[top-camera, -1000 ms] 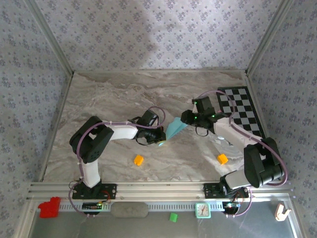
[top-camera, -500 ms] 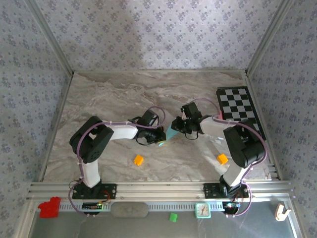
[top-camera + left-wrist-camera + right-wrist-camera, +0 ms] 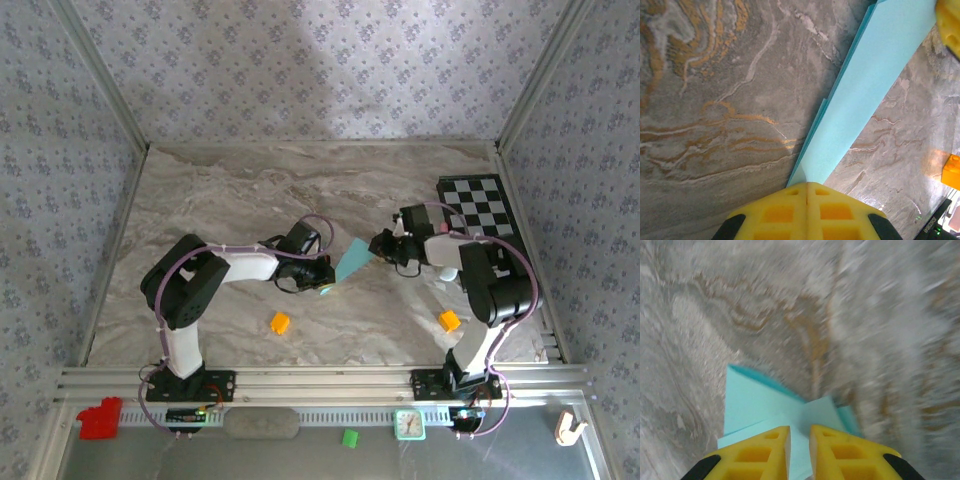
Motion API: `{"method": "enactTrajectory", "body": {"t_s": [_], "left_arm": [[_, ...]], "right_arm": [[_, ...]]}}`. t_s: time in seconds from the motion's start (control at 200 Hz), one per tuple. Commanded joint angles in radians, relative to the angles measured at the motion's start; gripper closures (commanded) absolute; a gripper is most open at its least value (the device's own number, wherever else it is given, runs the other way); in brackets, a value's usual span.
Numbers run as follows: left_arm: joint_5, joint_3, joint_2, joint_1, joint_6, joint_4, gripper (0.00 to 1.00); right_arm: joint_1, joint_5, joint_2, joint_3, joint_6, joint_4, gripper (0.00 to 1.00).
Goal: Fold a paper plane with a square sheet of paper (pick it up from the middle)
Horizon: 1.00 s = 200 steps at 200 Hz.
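The square sheet of paper (image 3: 352, 260), teal-blue and folded into a narrow strip, spans the gap between my two grippers at mid-table. My left gripper (image 3: 326, 288) is shut on its lower left end; in the left wrist view the paper (image 3: 875, 80) runs away from the closed yellow fingertips (image 3: 807, 184) toward the upper right. My right gripper (image 3: 382, 246) sits at the paper's right end. Its jaws (image 3: 800, 429) stand a narrow gap apart over the layered paper (image 3: 760, 400), which shows through that gap.
Two orange cubes lie on the marble table, one near the front centre (image 3: 280, 322) and one at the right (image 3: 449, 320). A black-and-white checkered board (image 3: 480, 205) lies at the back right. Patterned walls close three sides.
My right gripper swung left over the paper, narrowed its jaws, then drew back right to the paper's end. The left gripper stayed shut in place.
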Motion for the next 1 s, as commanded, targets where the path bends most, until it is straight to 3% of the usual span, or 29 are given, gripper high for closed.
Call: {"method": "enactTrajectory", "body": {"t_s": [0.0, 0.155, 0.35, 0.535, 0.74, 0.994], "left_arm": [[-0.023, -0.021, 0.026, -0.005, -0.006, -0.141, 1.0], [-0.011, -0.007, 0.03, -0.006, 0.002, -0.134, 1.0], [-0.01, 0.003, 0.035, -0.006, 0.005, -0.133, 1.0], [-0.009, 0.007, 0.038, -0.006, 0.007, -0.129, 1.0], [0.001, 0.012, 0.041, -0.006, 0.005, -0.121, 1.0], [0.004, 0.015, 0.034, -0.006, 0.003, -0.119, 1.0]], "right_arm": [[-0.072, 0.107, 0.036, 0.027, -0.071, -0.07, 0.79], [-0.105, 0.144, 0.005, 0.099, -0.112, -0.162, 0.79], [-0.094, 0.226, -0.228, 0.098, -0.143, -0.272, 0.77], [-0.003, 0.146, -0.332, 0.072, -0.106, -0.311, 0.77], [0.149, 0.013, -0.261, 0.024, 0.079, -0.146, 0.83], [0.26, 0.009, -0.082, 0.056, 0.15, -0.062, 0.86]]}}
